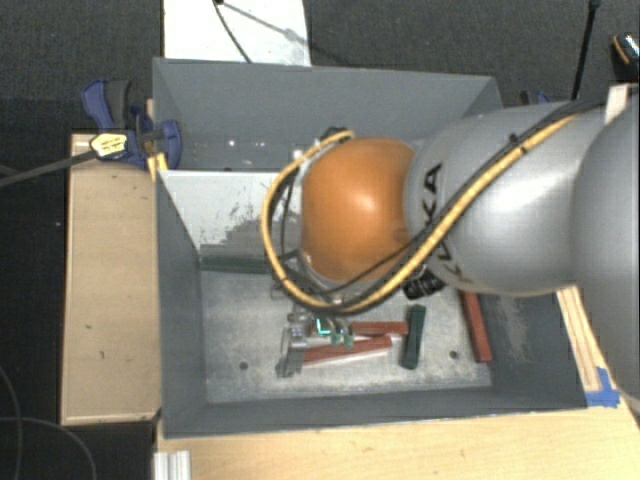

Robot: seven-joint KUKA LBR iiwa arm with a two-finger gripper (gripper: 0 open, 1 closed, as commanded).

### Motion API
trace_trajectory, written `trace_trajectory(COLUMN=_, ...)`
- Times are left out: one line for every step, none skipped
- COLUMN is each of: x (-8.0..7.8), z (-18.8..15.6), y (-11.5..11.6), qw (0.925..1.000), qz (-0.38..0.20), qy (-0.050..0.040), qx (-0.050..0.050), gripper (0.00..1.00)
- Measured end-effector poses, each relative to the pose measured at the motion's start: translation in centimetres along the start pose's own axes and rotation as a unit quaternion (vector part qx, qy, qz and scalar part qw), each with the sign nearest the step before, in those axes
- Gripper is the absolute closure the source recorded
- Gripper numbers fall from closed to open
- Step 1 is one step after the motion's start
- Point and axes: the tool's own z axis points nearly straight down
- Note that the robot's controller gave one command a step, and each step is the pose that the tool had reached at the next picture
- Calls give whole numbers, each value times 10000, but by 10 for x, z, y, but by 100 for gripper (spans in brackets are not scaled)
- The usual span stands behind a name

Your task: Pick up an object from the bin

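Claw (310, 333) hangs low at the left end of a long reddish-brown flat stick (362, 345), and its opening cannot be told. Just right of it lies a short dark green bar (413, 336), beyond that another reddish-brown strip (477, 326)

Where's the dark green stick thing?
The dark green stick lies on the bin floor near the front, right of the tool, between a long red piece and a reddish-brown stick.

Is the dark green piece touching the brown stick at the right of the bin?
Apart. The camera view shows bare bin floor between the dark green piece and the brown stick.
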Motion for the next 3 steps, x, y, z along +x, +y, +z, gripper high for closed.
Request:
trace_trajectory(x=-23, z=115, y=-65, qw=9837, qz=-1799, qy=-6, qx=11, gripper=0)
trace_trajectory(x=-24, z=113, y=-63, qw=9841, qz=-1774, qy=-22, qx=1, gripper=100)
trace_trajectory(x=-34, z=-53, y=-69, qw=9820, qz=-1888, qy=-83, qx=3, gripper=100)
